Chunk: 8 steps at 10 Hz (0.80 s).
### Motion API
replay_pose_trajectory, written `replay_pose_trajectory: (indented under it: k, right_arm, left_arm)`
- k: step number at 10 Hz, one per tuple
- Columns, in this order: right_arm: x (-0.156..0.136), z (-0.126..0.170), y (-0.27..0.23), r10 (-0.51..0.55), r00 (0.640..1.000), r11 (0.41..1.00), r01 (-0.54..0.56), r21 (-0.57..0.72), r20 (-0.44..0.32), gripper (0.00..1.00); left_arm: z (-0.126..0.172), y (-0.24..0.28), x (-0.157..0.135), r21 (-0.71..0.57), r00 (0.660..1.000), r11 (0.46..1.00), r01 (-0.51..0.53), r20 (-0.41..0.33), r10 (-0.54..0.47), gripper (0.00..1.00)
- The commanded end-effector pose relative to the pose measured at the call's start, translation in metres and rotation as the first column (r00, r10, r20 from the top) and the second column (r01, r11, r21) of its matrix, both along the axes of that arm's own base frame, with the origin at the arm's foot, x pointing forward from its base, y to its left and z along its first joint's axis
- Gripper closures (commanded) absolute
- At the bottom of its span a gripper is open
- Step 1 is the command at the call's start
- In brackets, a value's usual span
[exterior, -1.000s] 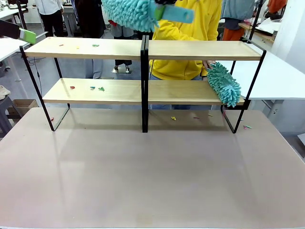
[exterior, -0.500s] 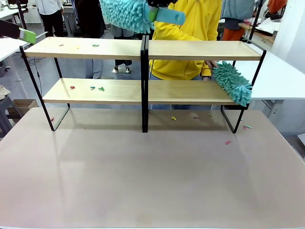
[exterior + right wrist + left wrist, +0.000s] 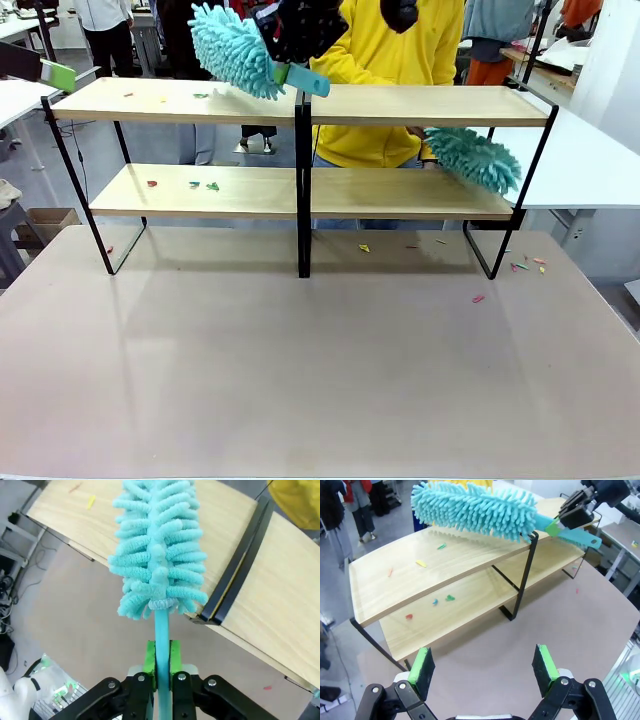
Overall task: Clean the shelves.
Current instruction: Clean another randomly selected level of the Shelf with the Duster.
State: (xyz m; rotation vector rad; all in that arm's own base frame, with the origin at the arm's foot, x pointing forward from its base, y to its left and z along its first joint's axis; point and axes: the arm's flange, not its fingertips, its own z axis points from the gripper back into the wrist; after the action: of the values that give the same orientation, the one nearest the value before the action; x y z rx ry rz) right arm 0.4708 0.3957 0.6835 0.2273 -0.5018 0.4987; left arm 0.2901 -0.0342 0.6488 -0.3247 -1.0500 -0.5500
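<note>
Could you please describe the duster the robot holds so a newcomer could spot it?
Find the shelves, the wide two-tier wooden rack. Above its top left board, beside the central post, is a teal duster. Unlike the other duster by the lower right board, it is clamped by its handle in the right gripper.

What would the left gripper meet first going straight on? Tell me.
Probably the shelves, at the lower board's front edge, where the open left gripper aims. Depth is unclear: it may touch the table just short of it.
</note>
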Motion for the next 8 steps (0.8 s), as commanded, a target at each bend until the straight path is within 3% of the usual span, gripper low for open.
replay_pose_trajectory:
  k: [1, 5, 8]
  right_arm:
    - [0.006, 0.011, 0.022, -0.033, 0.999, 0.999, 0.033, -0.026, 0.004, 0.88]
    - [0.021, -0.004, 0.064, 0.076, 0.996, 0.996, -0.078, -0.044, -0.047, 0.88]
    - [0.017, 0.001, 0.073, 0.245, 0.966, 0.969, -0.244, 0.029, -0.079, 0.88]
  left_arm:
    - [0.001, 0.001, 0.000, 0.006, 1.000, 1.000, -0.001, 0.005, 0.001, 0.00]
    - [0.001, 0.001, 0.000, 0.006, 1.000, 1.000, -0.001, 0.005, 0.001, 0.00]
    - [0.001, 0.001, 0.000, 0.006, 1.000, 1.000, -0.001, 0.005, 0.001, 0.00]
